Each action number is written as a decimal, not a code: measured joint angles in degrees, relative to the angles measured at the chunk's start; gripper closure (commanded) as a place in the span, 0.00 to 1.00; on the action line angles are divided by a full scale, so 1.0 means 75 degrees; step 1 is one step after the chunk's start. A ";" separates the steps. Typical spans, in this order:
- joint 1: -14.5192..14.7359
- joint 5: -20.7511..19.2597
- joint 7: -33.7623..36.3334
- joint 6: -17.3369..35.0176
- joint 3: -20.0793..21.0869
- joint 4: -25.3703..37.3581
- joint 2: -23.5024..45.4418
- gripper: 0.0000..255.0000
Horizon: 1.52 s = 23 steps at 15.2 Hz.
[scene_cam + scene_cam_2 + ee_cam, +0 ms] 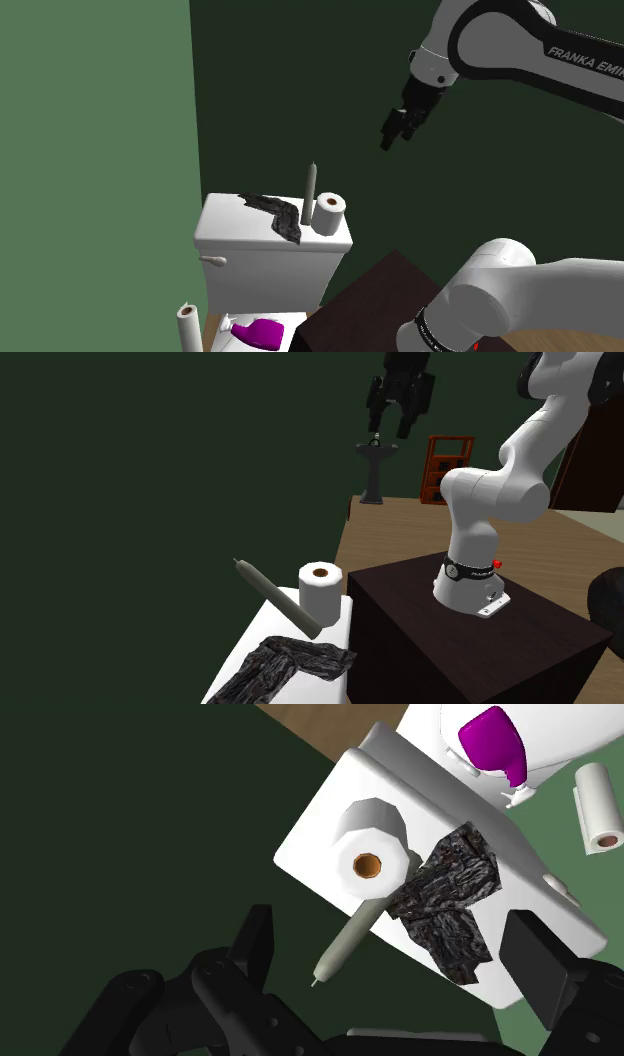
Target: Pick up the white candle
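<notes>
A white toilet (225, 232) is set against a dark green wall (290, 80), with a lighter green wall (90, 130) adjoining it, and a wooden floor (400, 532) is seen beyond, where a dark pedestal sink (374, 472) and a reddish-brown shelf unit (446, 467) are placed.

The white arm (540, 50) carries "FRANKA EMI", cut off by the frame edge, at two o'clock in the shoulder view. No other text is legible.

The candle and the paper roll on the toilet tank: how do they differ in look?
The candle is grey, the paper roll white with an orange core. The candle is tall and thin, the paper roll short and wide. Both stand side by side on the tank lid.
</notes>
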 measured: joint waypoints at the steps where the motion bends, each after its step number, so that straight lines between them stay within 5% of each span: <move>1: 0.0000 0.0000 0.0000 0.0000 0.0000 0.0000 0.0000 0.00; 12: -0.0327 0.0499 0.1170 0.3543 -0.0067 -0.1909 0.0839 0.00; 23: -0.0488 0.1193 0.2300 0.7716 0.0029 -0.2365 0.3587 0.00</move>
